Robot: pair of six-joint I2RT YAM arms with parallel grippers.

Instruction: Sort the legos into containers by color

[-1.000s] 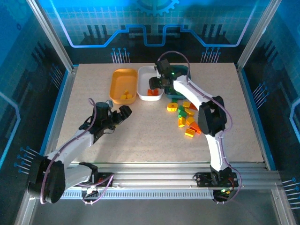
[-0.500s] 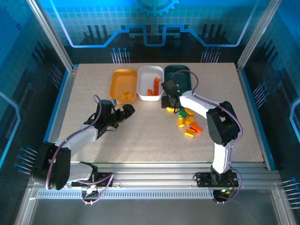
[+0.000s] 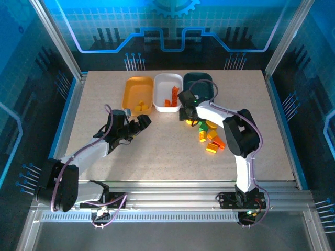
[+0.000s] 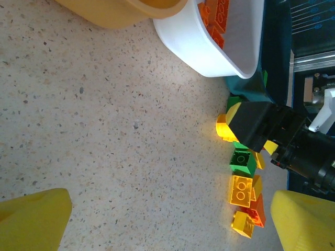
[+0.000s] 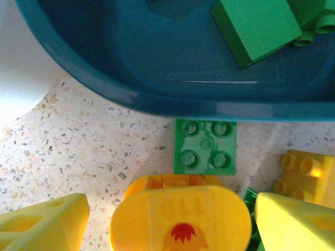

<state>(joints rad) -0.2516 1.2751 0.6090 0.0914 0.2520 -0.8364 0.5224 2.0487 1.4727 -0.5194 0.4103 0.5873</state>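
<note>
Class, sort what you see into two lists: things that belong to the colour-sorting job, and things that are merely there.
Belongs to the job:
orange-yellow plastic tray; white plastic tray; dark teal plastic tray; loose yellow, orange-red and green plastic bricks; left gripper; right gripper.

Merely there:
speckled beige tabletop; aluminium frame rails; blue patterned walls.

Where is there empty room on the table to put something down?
Bare table left of the orange tray, right of the teal tray and brick pile, and in the middle by the near edge. Crowded below the white tray, at the right tool.
</note>
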